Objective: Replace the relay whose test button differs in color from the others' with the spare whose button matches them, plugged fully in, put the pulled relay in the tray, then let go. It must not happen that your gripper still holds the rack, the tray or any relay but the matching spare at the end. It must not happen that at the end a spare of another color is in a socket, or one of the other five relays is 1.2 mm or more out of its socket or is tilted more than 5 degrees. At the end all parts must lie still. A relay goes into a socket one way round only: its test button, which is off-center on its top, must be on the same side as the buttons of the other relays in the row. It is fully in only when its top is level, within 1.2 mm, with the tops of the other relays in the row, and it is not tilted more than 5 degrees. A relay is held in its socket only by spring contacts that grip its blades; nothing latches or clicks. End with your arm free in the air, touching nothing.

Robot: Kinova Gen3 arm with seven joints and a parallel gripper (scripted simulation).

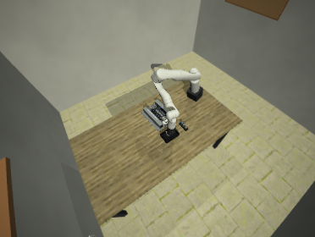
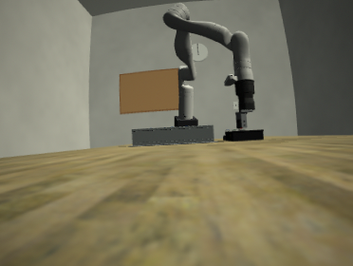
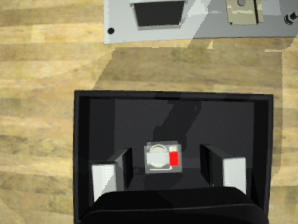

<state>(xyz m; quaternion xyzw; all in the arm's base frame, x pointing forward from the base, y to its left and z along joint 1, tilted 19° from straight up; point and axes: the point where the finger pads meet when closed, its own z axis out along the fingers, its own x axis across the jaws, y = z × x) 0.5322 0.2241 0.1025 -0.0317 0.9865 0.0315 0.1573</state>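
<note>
A clear-cased relay with a red test button [image 3: 163, 157] is in the black tray [image 3: 265, 150] [image 1: 164, 136] [image 2: 251, 136], seen from above with its top toward the wrist camera. My gripper [image 3: 166, 160] [image 1: 170, 132] [image 2: 242, 127] is open, pointing down at the tray, with one finger on each side of this relay and a visible gap to each. The relay row in the panel assembly [image 1: 158, 112] is too small in the top view to tell button colors or seating. The relay's lower part is hidden in the wrist view.
The grey panel edge [image 3: 120, 34] lies beyond the tray in the wrist view, carrying a dark block [image 3: 159, 14] and a beige part [image 3: 242, 14]. A small dark holder [image 1: 183, 125] with parts stands on the wooden table [image 1: 123, 165] beside the tray.
</note>
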